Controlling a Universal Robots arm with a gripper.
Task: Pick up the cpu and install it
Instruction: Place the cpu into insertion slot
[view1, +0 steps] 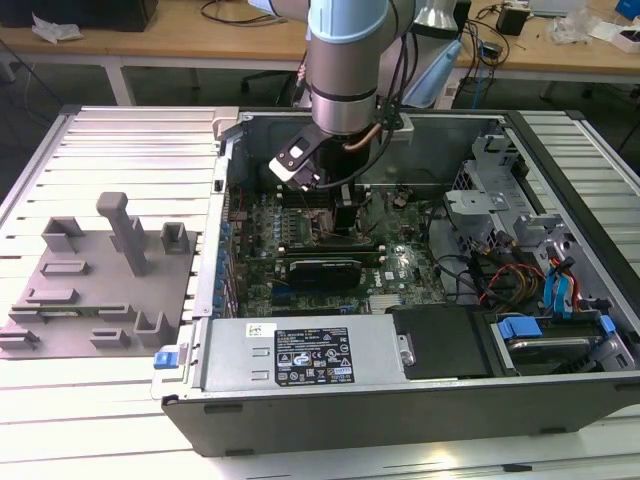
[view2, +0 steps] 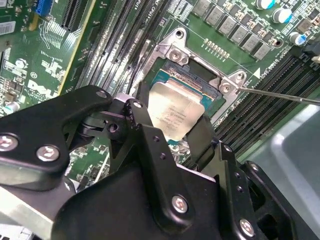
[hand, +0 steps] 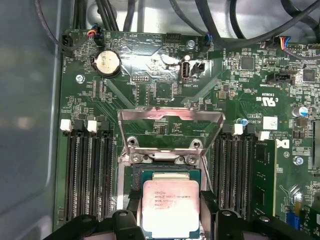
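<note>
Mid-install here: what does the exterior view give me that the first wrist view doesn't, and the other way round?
Exterior view: the arm reaching into the case, the grey fixture block on the exterior view's left, and the power supply. First wrist view: the cpu gripped in the claw at the open socket, with the load plate raised, plus the coin cell. Both: the green motherboard.

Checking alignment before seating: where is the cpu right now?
In both wrist views the cpu sits between the tool's fingers, directly over the open socket, with memory slots on either side.
</note>
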